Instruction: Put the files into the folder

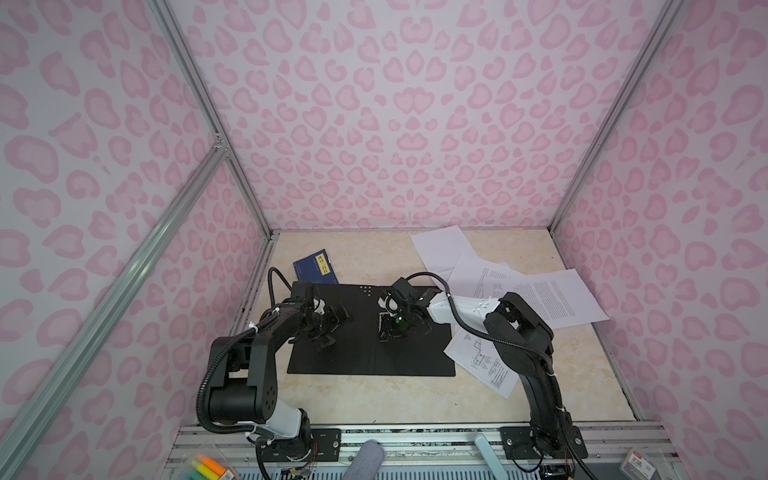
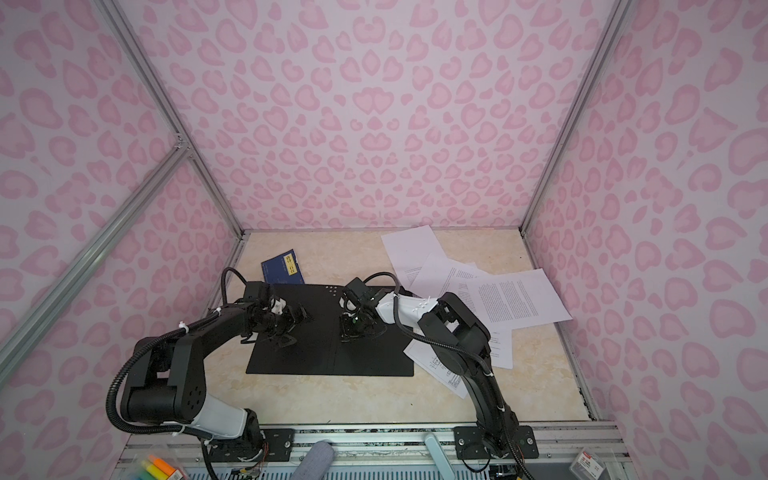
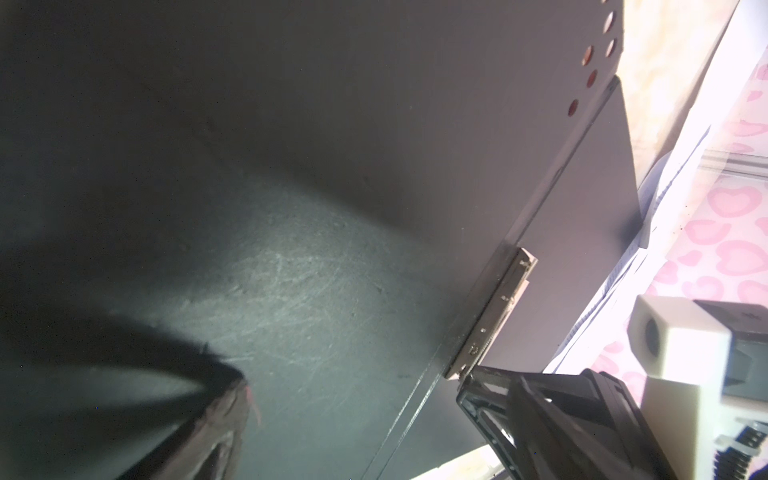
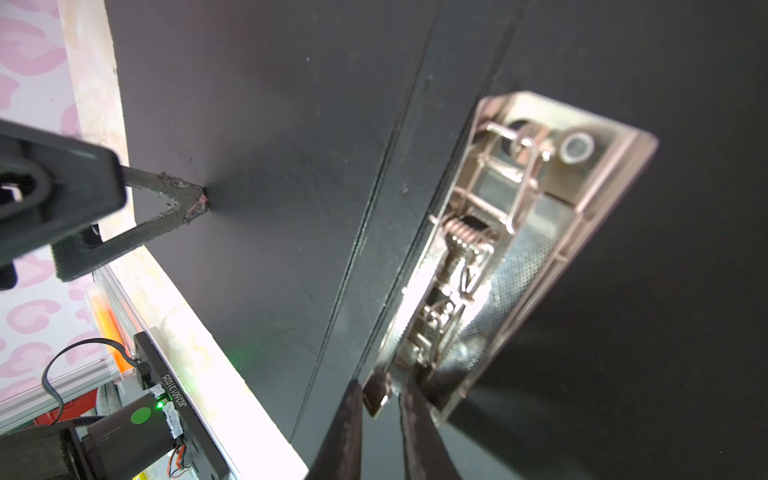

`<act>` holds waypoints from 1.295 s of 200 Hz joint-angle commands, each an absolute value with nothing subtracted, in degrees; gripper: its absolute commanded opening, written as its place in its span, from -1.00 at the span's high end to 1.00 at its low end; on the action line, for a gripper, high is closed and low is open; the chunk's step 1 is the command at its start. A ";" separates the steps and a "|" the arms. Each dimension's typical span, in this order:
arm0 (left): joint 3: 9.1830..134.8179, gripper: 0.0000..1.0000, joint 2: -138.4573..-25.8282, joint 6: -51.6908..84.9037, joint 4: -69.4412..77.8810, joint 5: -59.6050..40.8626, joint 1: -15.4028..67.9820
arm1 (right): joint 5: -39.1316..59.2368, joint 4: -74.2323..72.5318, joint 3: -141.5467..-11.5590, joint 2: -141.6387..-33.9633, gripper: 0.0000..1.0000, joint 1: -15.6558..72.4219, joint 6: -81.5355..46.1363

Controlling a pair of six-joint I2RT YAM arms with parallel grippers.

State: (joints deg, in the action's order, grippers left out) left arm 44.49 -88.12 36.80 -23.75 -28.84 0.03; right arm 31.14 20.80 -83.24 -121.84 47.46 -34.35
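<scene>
My left gripper point(image 1: 334, 328) is spread wide, one fingertip point(image 4: 185, 199) pressed on the open folder point(image 1: 365, 353) to pin its black inside flat on the counter point(image 1: 374, 399). My right gripper point(image 4: 380, 415) straddles the lever tab of the metal clip point(image 4: 498, 232), narrowed about it; whether it truly pinches, I cannot tell. I judge the clip must lift first. The files point(image 1: 552, 299) lie loose and overlapping outward of my right gripper, past the folder's edge. Between my grippers the folder is bare.
</scene>
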 commanded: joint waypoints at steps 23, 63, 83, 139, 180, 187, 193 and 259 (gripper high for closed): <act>43.24 -0.96 -88.84 36.78 -26.16 -23.86 -0.01 | 32.19 19.84 -83.28 -123.03 0.71 47.47 -34.89; 42.79 -0.96 -88.80 36.93 -26.03 -23.38 -0.08 | 32.26 19.24 -83.06 -123.51 0.88 47.46 -35.98; 42.72 -0.96 -88.98 37.00 -26.02 -22.86 -0.07 | 31.16 19.84 -82.75 -123.50 1.00 47.46 -36.91; 43.33 -0.96 -89.53 37.00 -26.56 -21.46 -0.01 | 25.73 19.92 -76.56 -122.56 1.00 46.41 -42.06; 43.25 -0.96 -89.62 37.09 -26.70 -21.12 -0.12 | 27.84 17.12 -76.82 -120.46 1.00 46.58 -41.71; 43.15 -0.96 -89.58 37.09 -26.69 -21.05 -0.10 | 28.24 16.99 -77.14 -119.77 1.00 46.67 -41.37; 43.11 -0.96 -89.60 37.09 -26.59 -21.03 -0.10 | 28.41 17.01 -77.33 -119.24 1.00 46.67 -41.24; 42.66 -0.96 -89.55 37.18 -26.46 -20.95 -0.12 | 31.95 16.27 -80.02 -117.34 0.24 47.01 -38.69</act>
State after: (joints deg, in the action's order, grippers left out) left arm 43.88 -88.58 37.69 -23.27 -28.71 -0.03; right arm 31.59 16.01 -80.36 -118.32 46.81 -40.86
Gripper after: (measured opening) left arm 0.979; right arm 0.234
